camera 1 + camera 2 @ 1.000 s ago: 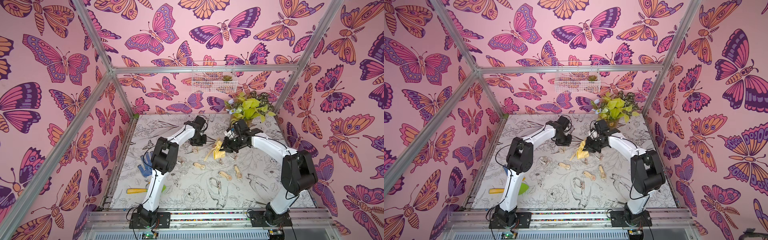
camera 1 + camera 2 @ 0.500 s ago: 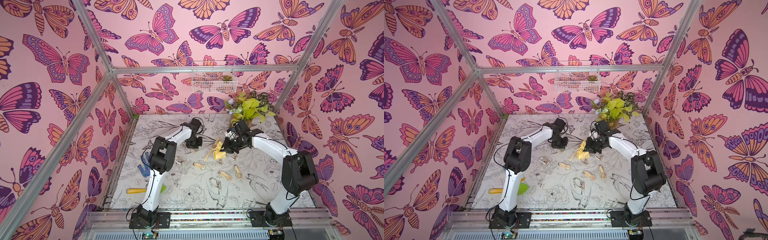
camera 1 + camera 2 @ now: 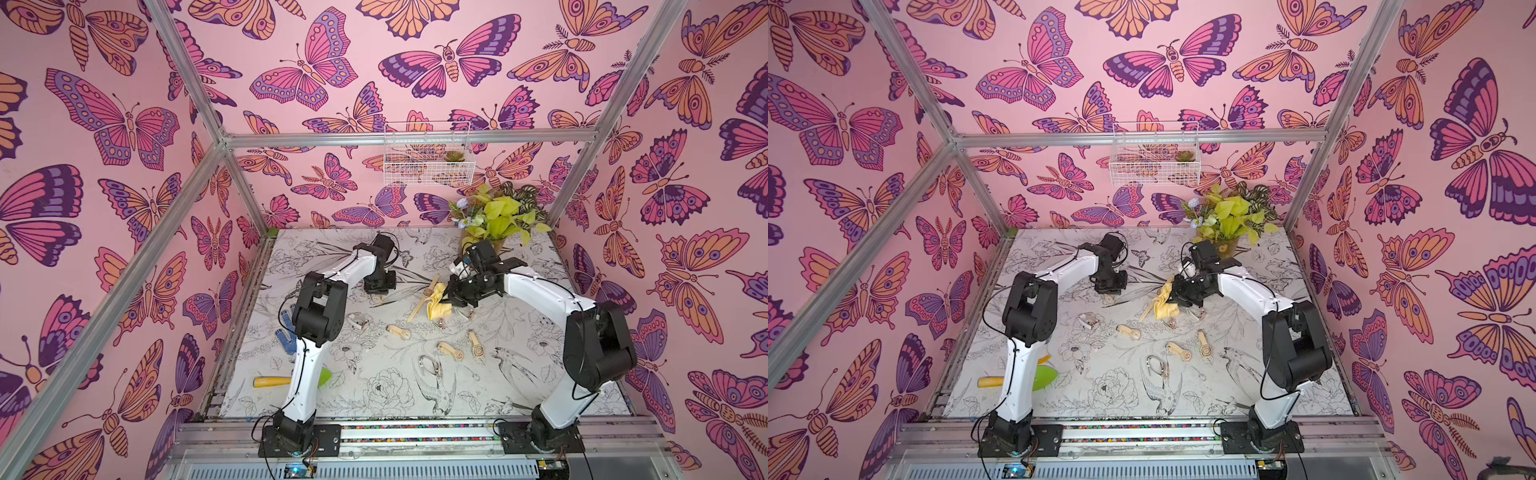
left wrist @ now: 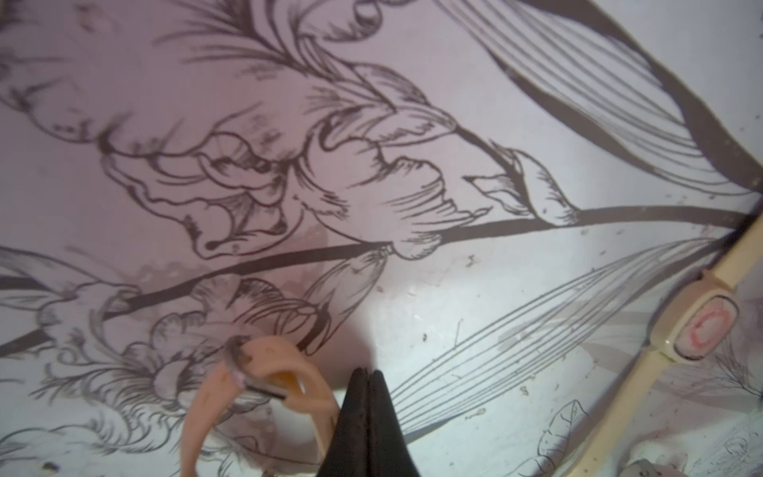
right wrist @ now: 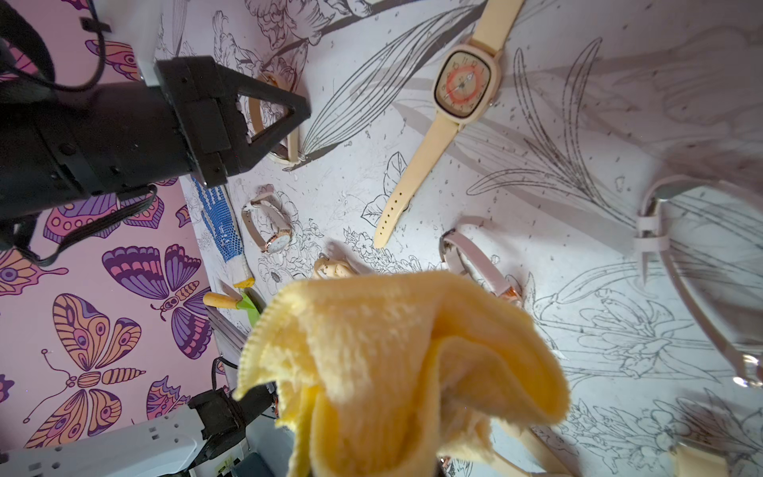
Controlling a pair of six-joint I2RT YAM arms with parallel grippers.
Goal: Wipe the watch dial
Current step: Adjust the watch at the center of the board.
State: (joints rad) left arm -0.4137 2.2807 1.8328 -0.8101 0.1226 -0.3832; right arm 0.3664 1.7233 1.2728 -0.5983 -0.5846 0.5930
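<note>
Wipe not started, as far as I can see. The cream watch [image 5: 466, 84] lies flat in the far half of the desk [image 3: 374, 395], mid-width, with a red ring on its dial. Right gripper [image 3: 452, 296] clamps the yellow cloth [image 5: 392, 351], which hangs near the watch, off the dial. Right arm reaches in, wrist tipped down. Left gripper [image 4: 367, 382] is pinched closed, tips down beside a peach watch [image 4: 264, 363].

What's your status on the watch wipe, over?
Left gripper shut beside a pink watch, grip unclear. Right gripper shut on yellow cloth. Cream watch flat, face up, red ring on dial, cloth not on it. Nothing covers the dial.
</note>
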